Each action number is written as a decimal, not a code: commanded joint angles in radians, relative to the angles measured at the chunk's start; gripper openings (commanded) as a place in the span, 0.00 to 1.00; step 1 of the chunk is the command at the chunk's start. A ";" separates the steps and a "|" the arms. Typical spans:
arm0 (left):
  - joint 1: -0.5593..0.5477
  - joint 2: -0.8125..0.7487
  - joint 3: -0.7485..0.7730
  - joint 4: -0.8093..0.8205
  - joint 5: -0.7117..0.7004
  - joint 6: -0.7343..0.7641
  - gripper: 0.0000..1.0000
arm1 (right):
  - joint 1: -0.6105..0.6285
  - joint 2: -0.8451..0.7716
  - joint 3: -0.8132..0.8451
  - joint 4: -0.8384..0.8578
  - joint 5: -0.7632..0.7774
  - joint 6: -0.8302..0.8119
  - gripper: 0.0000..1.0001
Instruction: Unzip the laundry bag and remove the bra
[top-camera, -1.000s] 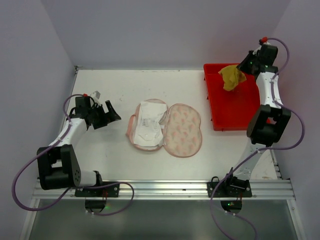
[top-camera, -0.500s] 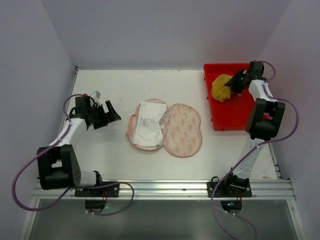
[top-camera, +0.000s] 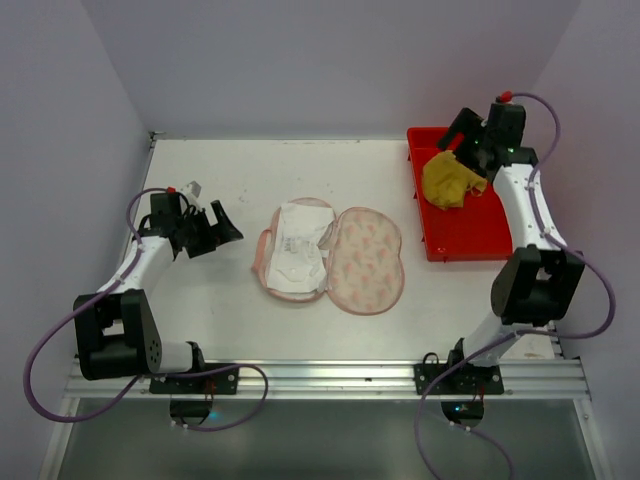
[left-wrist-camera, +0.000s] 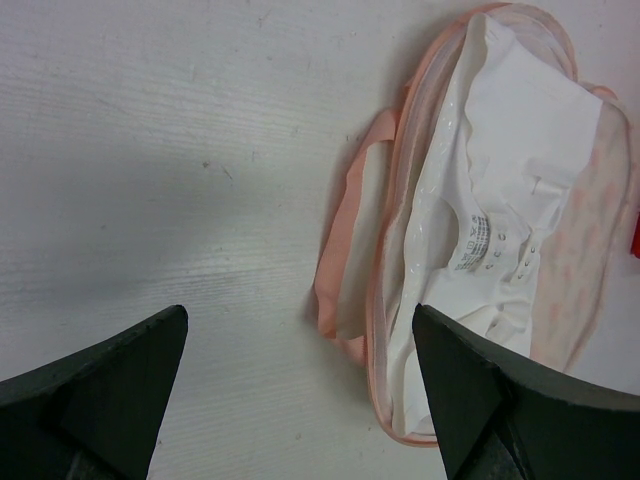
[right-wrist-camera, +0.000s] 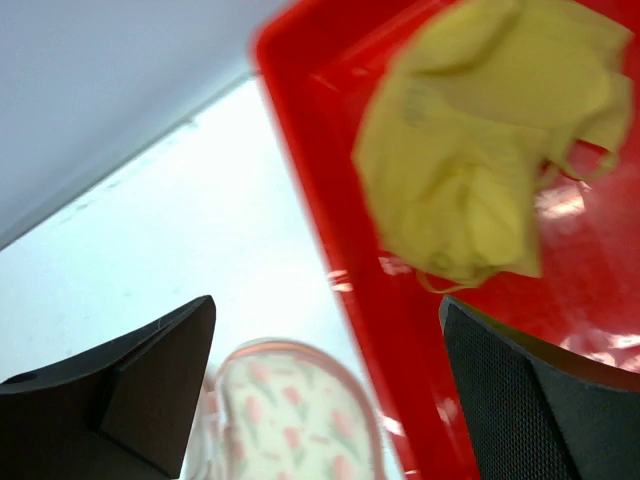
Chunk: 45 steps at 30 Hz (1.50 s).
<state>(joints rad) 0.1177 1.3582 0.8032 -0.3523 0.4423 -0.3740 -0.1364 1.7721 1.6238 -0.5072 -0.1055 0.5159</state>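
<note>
The laundry bag (top-camera: 366, 262) lies unzipped and spread flat mid-table, its printed half on the right and its whitish lining (top-camera: 295, 250) on the left. In the left wrist view the bag (left-wrist-camera: 480, 200) shows pink edging and white lining. The yellow bra (top-camera: 450, 180) lies crumpled in the red tray (top-camera: 470, 246). My right gripper (top-camera: 462, 143) hovers open over the tray's far left part, nothing between its fingers. Its wrist view shows the bra (right-wrist-camera: 480, 160) loose below and the bag (right-wrist-camera: 290, 420). My left gripper (top-camera: 222, 238) stands open left of the bag, apart from it.
The red tray (right-wrist-camera: 330, 200) sits at the table's far right corner against the back wall. Purple walls enclose the left, back and right sides. Bare white table (left-wrist-camera: 150, 150) lies between my left gripper (left-wrist-camera: 300, 312) and the bag.
My right gripper opened and let go of the bra, which now lies in the tray. The right arm shifted above the tray. The left arm and the bag stayed still.
</note>
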 joint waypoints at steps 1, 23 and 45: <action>0.010 -0.028 -0.007 0.038 0.026 0.012 0.98 | 0.112 -0.134 -0.100 -0.007 0.070 -0.017 0.95; 0.011 -0.034 -0.009 0.038 0.029 0.014 0.98 | 0.824 0.042 -0.458 0.479 -0.109 0.082 0.85; 0.011 -0.039 -0.009 0.035 0.026 0.015 0.98 | 0.844 0.135 -0.438 0.489 -0.198 -0.008 0.01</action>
<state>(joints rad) 0.1177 1.3476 0.8032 -0.3519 0.4454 -0.3737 0.7021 1.9026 1.1446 -0.0200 -0.3058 0.5392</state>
